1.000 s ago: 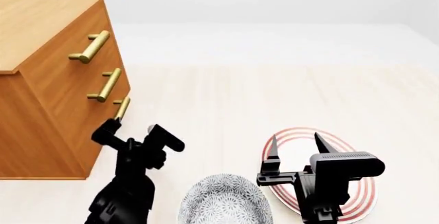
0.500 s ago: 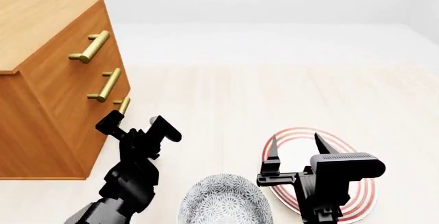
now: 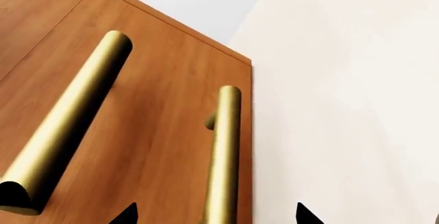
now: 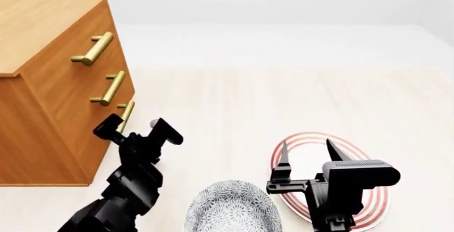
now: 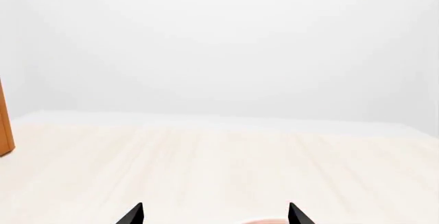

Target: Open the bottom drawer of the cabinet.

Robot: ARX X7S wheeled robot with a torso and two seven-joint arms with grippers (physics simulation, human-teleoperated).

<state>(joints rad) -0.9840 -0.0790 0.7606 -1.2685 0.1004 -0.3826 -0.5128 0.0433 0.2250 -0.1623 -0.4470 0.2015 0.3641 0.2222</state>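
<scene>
Left gripper (image 4: 136,130) now nearer the bottom drawer (image 4: 117,131) handle, jaws spread; right gripper (image 4: 305,156) jaws likewise apart

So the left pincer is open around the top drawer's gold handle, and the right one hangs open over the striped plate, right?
Not the top drawer. In the head view the left pincer is open at the bottom drawer's handle, the lowest on the cabinet. The right pincer does hang open over the striped plate.

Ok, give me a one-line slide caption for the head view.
Open left gripper straddles the bottom drawer handle on the cabinet; right gripper hovers over a red-ringed plate.
</scene>
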